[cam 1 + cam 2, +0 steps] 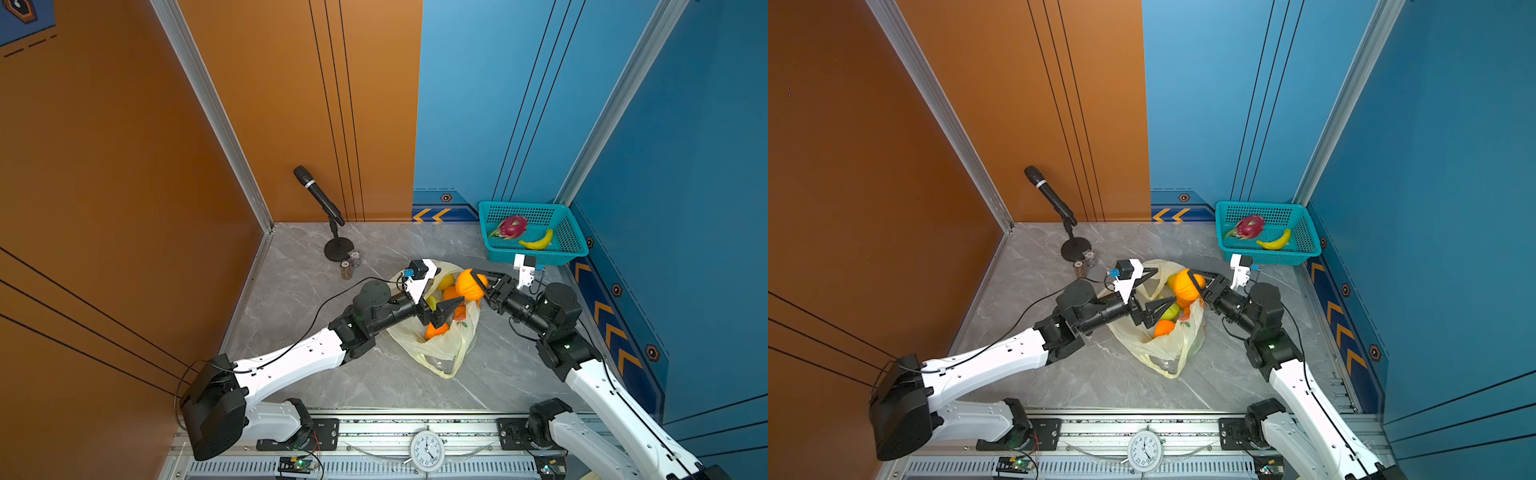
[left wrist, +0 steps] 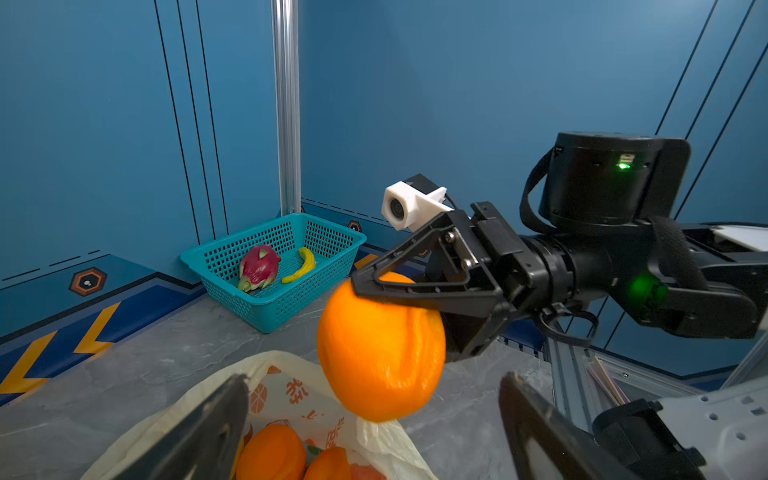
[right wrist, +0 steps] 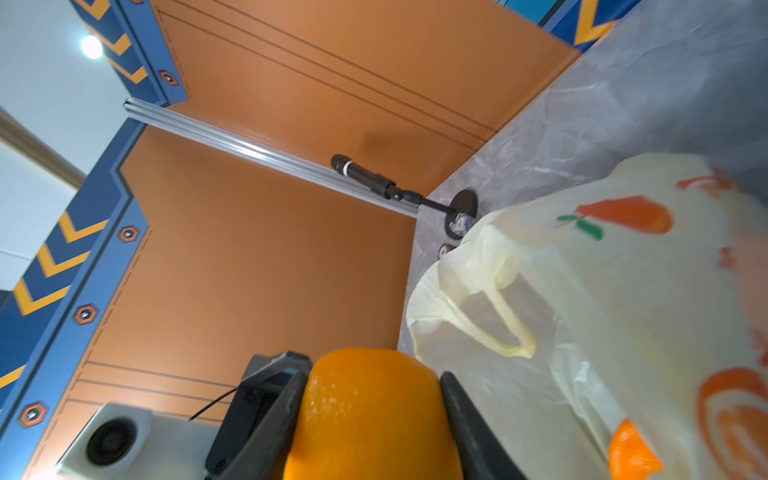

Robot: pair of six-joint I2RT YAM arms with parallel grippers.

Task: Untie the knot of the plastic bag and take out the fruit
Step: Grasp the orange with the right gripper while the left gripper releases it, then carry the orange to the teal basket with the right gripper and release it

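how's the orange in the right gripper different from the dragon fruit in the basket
Colour: the orange is plain orange; the dragon fruit is pink with green tips. Place: the orange is clamped in the right gripper above the plastic bag; the dragon fruit lies loose in the teal basket beside a banana. Both are out of the bag.

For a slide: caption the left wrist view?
Right tool grips an orange above the open plastic bag; dragon fruit and banana sit in the basket.

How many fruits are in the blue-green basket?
2. In both top views the pink dragon fruit lies on the left of the teal basket floor, the yellow banana just right of it. None looks hidden.
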